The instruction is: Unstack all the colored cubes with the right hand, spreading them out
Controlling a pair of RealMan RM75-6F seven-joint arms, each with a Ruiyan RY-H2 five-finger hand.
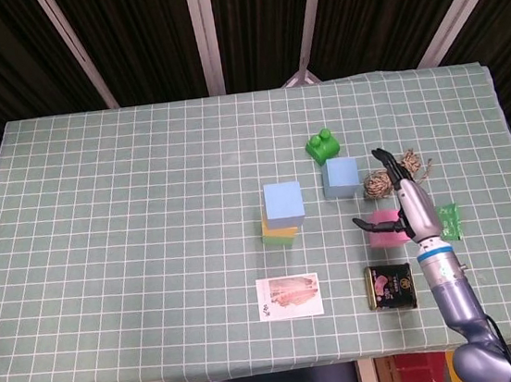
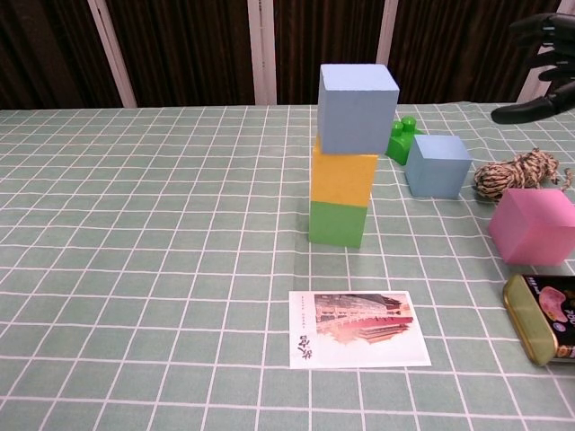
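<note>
Head view: the right hand hangs above the pink cube with fingers spread, holding nothing — the cube sits on the worktop toward its right edge. Chest view: the stack — blue on yellow on green — stands mid-worktop; a second blue cube sits nearer the right edge.

matt foam-like cubes on a checked cloth, beside rough twine and a glossy tin.
</note>
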